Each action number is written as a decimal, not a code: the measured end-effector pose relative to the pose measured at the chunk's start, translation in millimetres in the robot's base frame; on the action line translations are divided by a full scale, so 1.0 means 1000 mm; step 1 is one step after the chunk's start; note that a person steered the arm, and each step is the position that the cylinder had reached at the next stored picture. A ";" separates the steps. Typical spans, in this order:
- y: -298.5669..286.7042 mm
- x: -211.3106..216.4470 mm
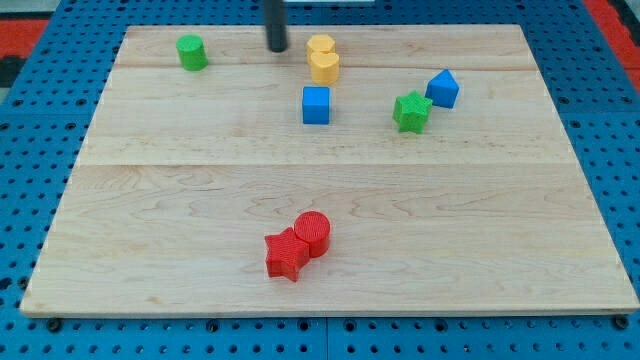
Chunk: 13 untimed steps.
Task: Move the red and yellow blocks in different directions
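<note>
My tip (276,47) is near the view's top, just left of two yellow blocks: a small yellow one (320,45) and a yellow heart-like one (324,67) touching below it. A gap shows between the tip and the yellow blocks. A red cylinder (313,233) and a red star (286,254) touch each other near the view's bottom centre, far from the tip.
A green cylinder (191,52) sits at the top left. A blue cube (316,104) lies below the yellow blocks. A green star (411,111) and a blue triangular block touch at the right. The wooden board (150,200) lies on a blue pegboard.
</note>
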<state>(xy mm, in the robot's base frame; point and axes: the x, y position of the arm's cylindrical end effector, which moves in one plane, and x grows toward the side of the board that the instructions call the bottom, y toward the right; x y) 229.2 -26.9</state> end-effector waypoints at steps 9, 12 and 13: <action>0.074 0.365; 0.005 0.279; 0.011 0.308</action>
<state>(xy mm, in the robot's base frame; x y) 537.6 -15.4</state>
